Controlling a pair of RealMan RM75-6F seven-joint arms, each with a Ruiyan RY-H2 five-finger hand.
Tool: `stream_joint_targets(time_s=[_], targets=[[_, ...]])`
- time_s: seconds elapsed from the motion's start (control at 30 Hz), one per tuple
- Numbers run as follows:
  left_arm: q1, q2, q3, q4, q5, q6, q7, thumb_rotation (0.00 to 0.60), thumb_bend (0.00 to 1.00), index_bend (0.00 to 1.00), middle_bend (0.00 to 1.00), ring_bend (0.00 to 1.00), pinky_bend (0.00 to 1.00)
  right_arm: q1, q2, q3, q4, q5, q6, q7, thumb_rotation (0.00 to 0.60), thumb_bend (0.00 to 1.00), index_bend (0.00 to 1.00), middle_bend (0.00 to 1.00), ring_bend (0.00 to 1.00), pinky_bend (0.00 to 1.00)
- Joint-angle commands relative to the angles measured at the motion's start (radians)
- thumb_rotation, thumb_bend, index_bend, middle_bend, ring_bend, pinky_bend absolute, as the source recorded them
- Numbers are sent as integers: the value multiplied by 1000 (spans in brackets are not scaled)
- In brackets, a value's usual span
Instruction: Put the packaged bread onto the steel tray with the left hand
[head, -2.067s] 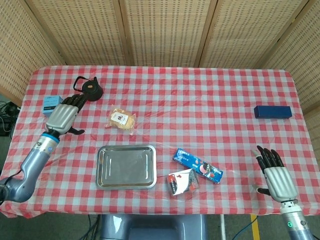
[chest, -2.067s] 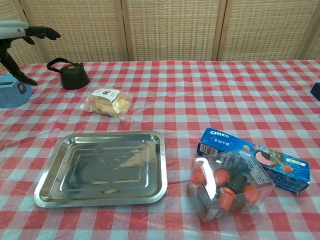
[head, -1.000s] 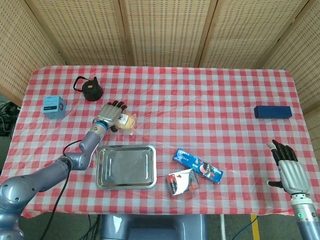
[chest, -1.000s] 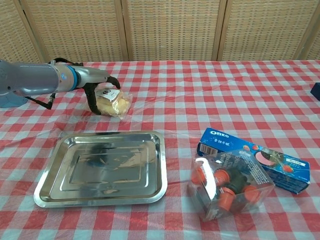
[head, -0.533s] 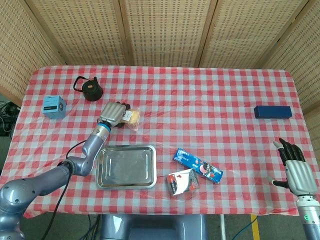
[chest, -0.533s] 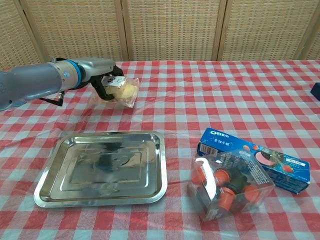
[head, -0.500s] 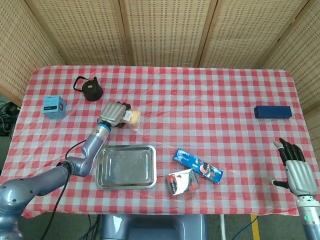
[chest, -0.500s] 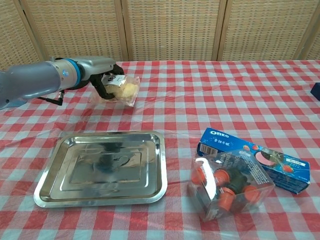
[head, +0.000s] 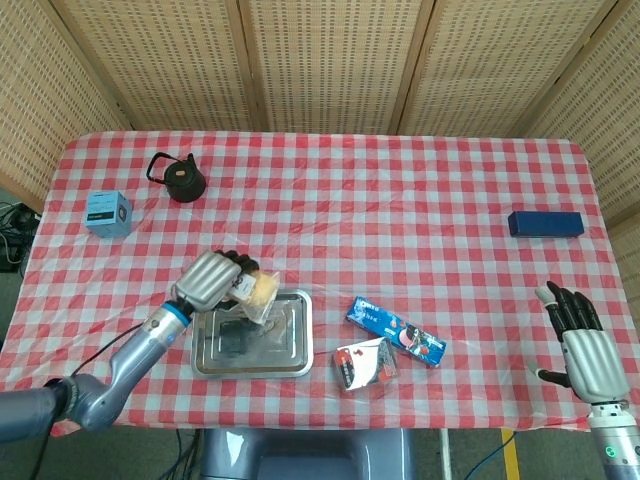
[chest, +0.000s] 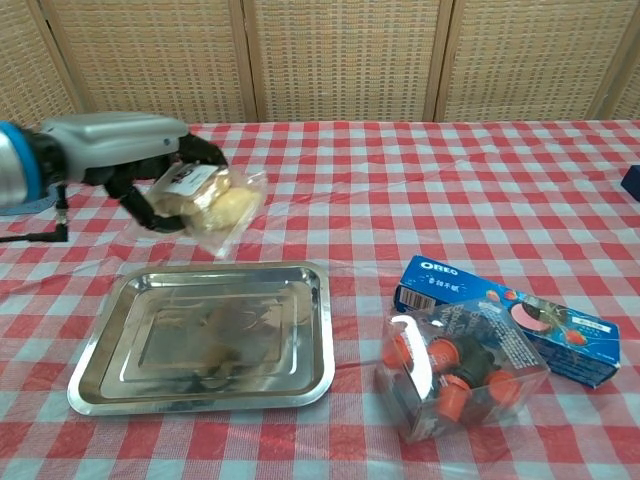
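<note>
My left hand (head: 207, 280) (chest: 135, 160) grips the packaged bread (head: 256, 291) (chest: 213, 208), a pale bun in clear plastic, and holds it in the air above the steel tray (head: 299, 358) (chest: 312, 330). In the head view the package hangs over the tray's upper middle. The chest view has it above the tray's far edge, its loose end drooping toward the tray. My right hand (head: 583, 345) hovers open at the table's front right corner, far from the tray, seen only in the head view.
A black kettle (head: 180, 177) and a small blue box (head: 107, 212) sit at the back left. An Oreo pack (head: 395, 331) (chest: 500, 315) and a clear pack of red-capped bottles (head: 365, 362) (chest: 462, 375) lie right of the tray. A dark blue box (head: 544, 223) rests far right.
My left hand lifted the bread off the cloth and carried it toward me, from behind the tray to above it. The right hand has barely shifted.
</note>
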Motion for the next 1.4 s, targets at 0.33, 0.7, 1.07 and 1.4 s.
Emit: stream_joint_targets(time_s=[0.33, 0.7, 1.07, 1.4], targets=[[105, -85, 71, 11, 74, 66, 14, 600, 551, 512, 320, 301, 420, -19, 16, -15, -26, -43, 46, -2, 600, 60, 39, 0, 0, 0], [117, -130, 81, 42, 77, 10, 19, 600, 292, 219, 43, 17, 160, -23, 18, -16, -28, -54, 58, 5, 600, 61, 39, 0, 0, 0], [143, -103, 73, 34, 109, 28, -17, 600, 172, 32, 0, 0, 0, -24, 18, -17, -30, -54, 55, 0, 600, 61, 39, 0, 0, 0], [281, -22, 104, 16, 306, 273, -269, 600, 155, 20, 0, 0, 0, -26, 16, -17, -33, -55, 58, -15, 600, 61, 30, 0, 0, 0]])
